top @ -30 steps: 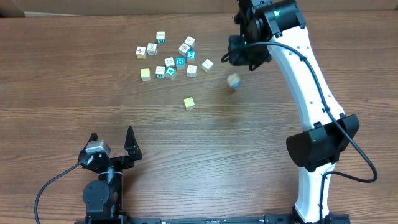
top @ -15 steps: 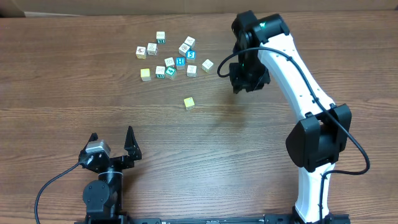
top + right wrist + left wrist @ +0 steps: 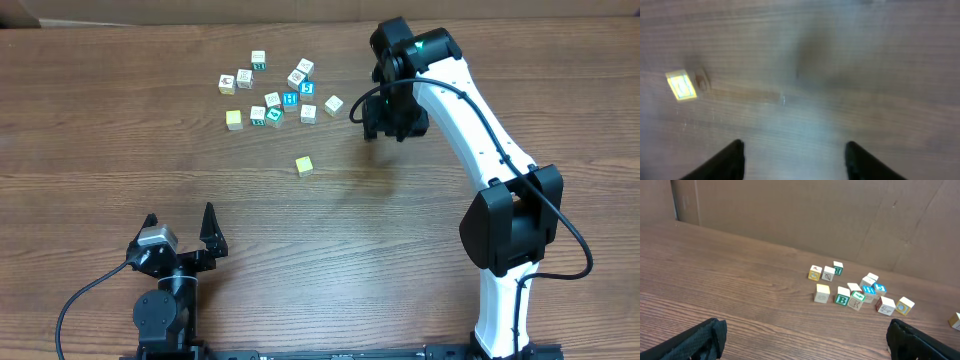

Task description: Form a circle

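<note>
**Left gripper** (image 3: 179,220): the arm sits folded low at the near edge of the table (image 3: 100,150). Its wrist is level and its fingers are spread wide, with nothing between them.

**Bunch of alphabet cubes** (image 3: 272,100): these lie loosely scattered, well ahead of the left gripper and a little to its right. No circle shows yet.

- **Handling:** they look like small wooden blocks, so probably light, rigid and not fragile. Their flat faces should slide easily on the smooth tabletop.
- **Where to grip:** the best hold would be from above, across two opposite faces. A grip on the corners would likely twist a block out of the fingers. Blocks that touch a neighbour leave little room for a fingertip, so those at the edge of the bunch seem the easier picks.

**Lone yellow cube** (image 3: 304,165): it stands apart from the bunch, to the left of the right gripper and closer to the robot's base.

**Right gripper** (image 3: 385,125): the arm is stretched far out from its base. Its forearm slopes up to a wrist bent over, so the fingers point down at the table just right of the bunch. In the blurred wrist view the two fingertips (image 3: 732,160) stand apart over bare wood and hold nothing. A yellow block (image 3: 682,85) lies off to their left, clear of them. I cannot tell which cube this is.
</note>
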Robot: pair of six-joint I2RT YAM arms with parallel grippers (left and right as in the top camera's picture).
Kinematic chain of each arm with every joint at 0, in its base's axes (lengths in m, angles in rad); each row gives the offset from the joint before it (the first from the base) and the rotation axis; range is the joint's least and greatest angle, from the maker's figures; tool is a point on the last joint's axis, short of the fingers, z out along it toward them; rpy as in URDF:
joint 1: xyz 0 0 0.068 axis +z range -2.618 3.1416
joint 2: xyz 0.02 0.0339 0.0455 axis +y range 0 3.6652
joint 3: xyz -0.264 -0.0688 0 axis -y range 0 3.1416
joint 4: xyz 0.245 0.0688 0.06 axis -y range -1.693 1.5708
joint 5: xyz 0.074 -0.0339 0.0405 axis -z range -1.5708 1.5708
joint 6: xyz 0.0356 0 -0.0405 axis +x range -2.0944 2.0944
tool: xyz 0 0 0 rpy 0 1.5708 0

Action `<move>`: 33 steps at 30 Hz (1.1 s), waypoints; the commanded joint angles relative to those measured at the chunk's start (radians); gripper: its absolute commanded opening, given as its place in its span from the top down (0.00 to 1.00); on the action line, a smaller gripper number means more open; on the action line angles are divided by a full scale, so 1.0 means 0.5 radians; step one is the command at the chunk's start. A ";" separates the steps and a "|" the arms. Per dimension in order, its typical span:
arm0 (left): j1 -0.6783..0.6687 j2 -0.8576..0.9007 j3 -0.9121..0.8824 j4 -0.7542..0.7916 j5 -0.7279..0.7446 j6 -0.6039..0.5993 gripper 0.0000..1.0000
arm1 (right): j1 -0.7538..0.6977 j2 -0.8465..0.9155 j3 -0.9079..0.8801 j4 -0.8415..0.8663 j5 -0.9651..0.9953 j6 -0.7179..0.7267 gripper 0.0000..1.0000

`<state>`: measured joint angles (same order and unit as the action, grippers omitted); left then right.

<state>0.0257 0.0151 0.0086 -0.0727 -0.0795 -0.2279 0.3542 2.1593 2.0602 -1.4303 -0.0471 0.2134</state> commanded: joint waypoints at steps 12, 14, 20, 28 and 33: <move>-0.010 -0.021 -0.006 0.002 0.003 0.044 0.00 | -0.196 -0.009 -0.343 0.948 0.256 0.217 0.26; -0.010 -0.021 -0.007 0.002 0.004 0.044 0.00 | -0.217 -0.009 -0.452 1.095 0.248 0.218 0.28; -0.010 -0.021 -0.006 0.002 0.003 0.044 0.00 | -0.217 -0.009 -0.752 1.511 0.250 0.218 0.30; -0.010 -0.021 -0.006 0.002 0.003 0.045 0.00 | -0.217 -0.009 -0.970 1.910 0.256 0.218 0.34; -0.010 -0.021 -0.007 0.002 0.004 0.044 0.01 | -0.217 -0.008 -1.003 1.956 0.415 0.278 0.35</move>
<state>0.0257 0.0151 0.0086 -0.0727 -0.0795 -0.2283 0.2440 2.1593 1.5700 -0.4667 0.1005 0.3298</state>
